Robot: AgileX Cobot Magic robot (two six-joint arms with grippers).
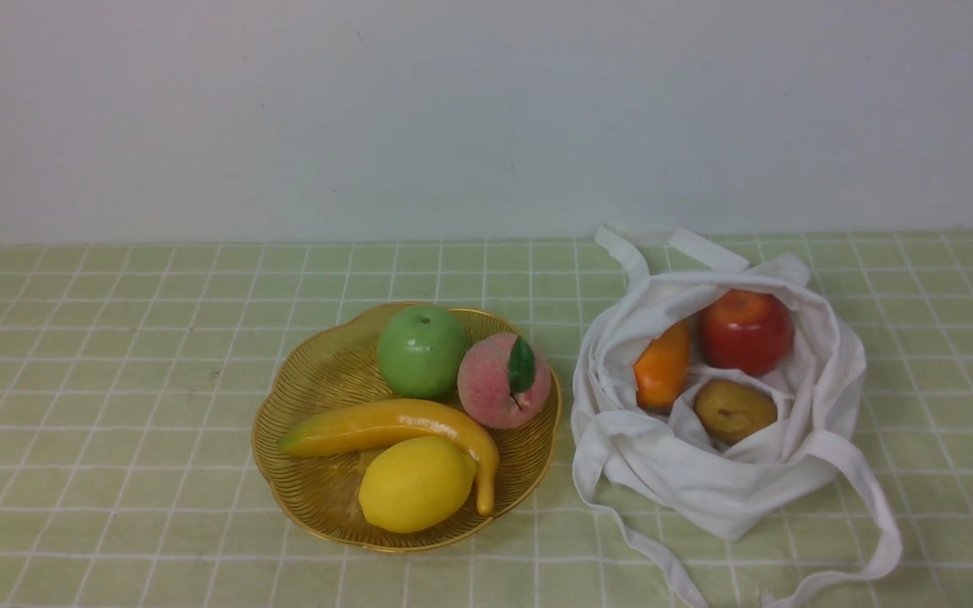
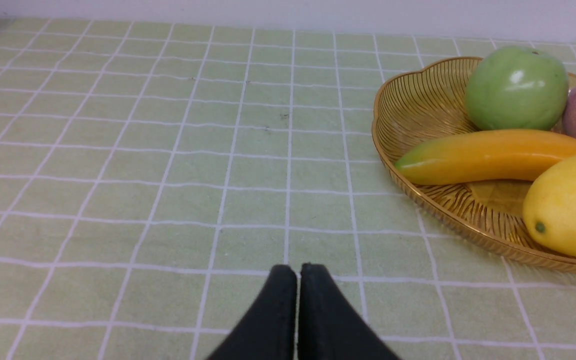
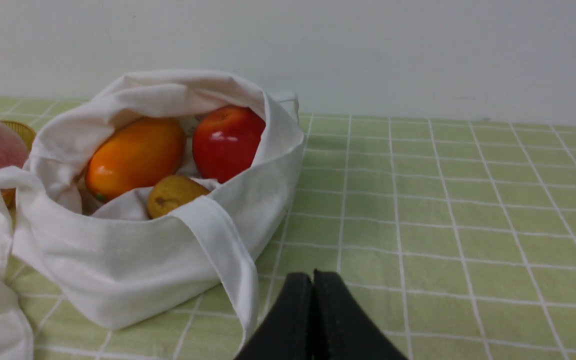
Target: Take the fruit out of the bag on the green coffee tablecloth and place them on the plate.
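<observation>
My left claw (image 2: 297,272) hangs low over the green coffee tablecloth (image 2: 168,150), its two dark fingers pressed together and holding nothing, well to the side of the plate (image 2: 418,100). My right claw (image 3: 312,280) sits low too, clenched on nothing, just beside the bag (image 3: 133,260) and near one of its strap handles (image 3: 223,250). Neither arm shows in the front view; only the wrist views catch my fingertips. The front view lays out the whole scene: the plate (image 1: 309,388) on the left carries the peach (image 1: 499,384) with its green leaf, a green apple (image 1: 421,351), a banana (image 1: 394,426) and a lemon (image 1: 415,483), while the bag (image 1: 706,481) lies open on the right, close to the plate. Inside it rest the red apple (image 1: 746,331), the orange piece (image 1: 663,366) and the brown oval one (image 1: 734,410). My right wrist view looks into the bag's mouth from the side, showing the orange piece beside the red apple. My left wrist view misses the bag but for a white scrap at the frame's edge.
</observation>
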